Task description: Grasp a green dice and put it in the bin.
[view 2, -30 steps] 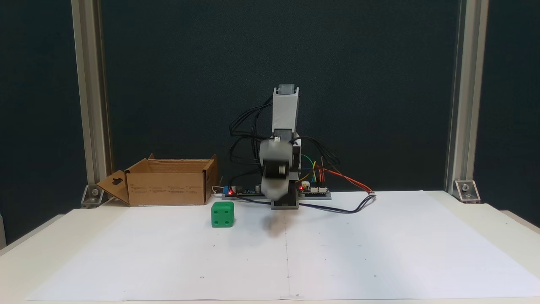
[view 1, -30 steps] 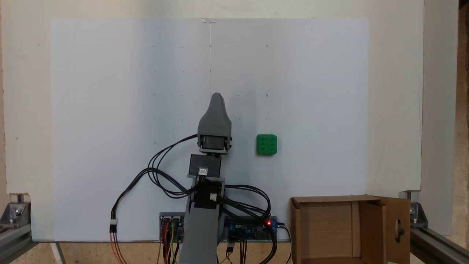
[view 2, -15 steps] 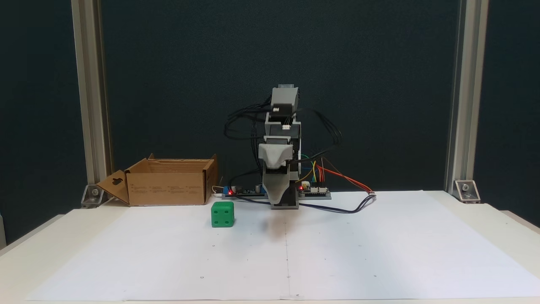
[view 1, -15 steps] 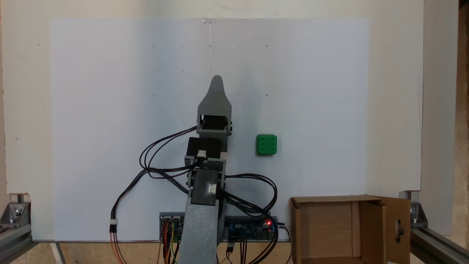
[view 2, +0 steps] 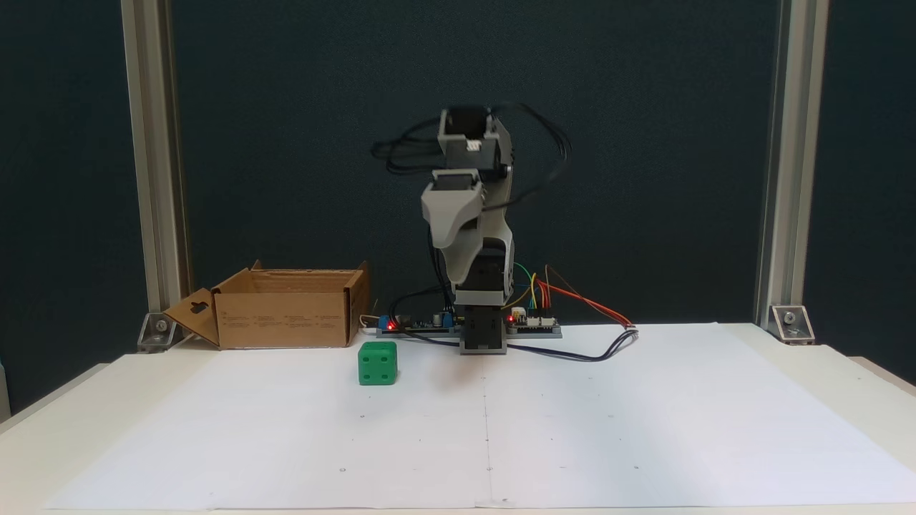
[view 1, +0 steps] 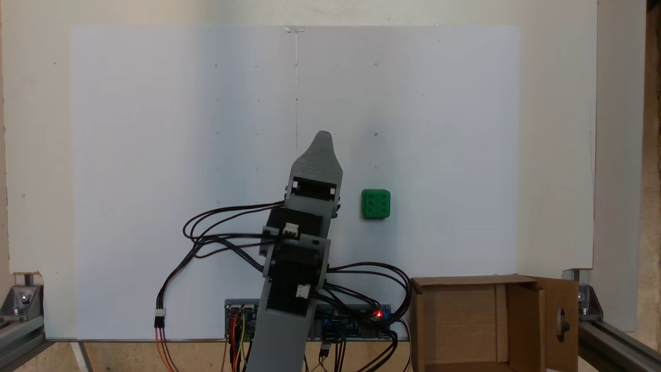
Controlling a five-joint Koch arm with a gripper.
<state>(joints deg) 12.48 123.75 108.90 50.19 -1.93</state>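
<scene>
The jaws lie one behind the other, so whether the gripper (view 1: 323,136) is parted or clenched cannot be told; it hangs raised above the paper (view 1: 155,129), holding nothing. To approach well, I judge it should swing toward three o'clock in the top-down fixed view, spread wide, then descend squarely over the green dice (view 1: 376,203); one dice rests on the paper, one bin (view 1: 454,281) stands at five o'clock from it.

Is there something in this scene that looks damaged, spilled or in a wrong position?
Nothing stands out. The green dice sits flat on the white paper, apart from the gripper. The bin stands upright and open at the table's edge, its flaps folded outward. The cables hang loosely.
</scene>
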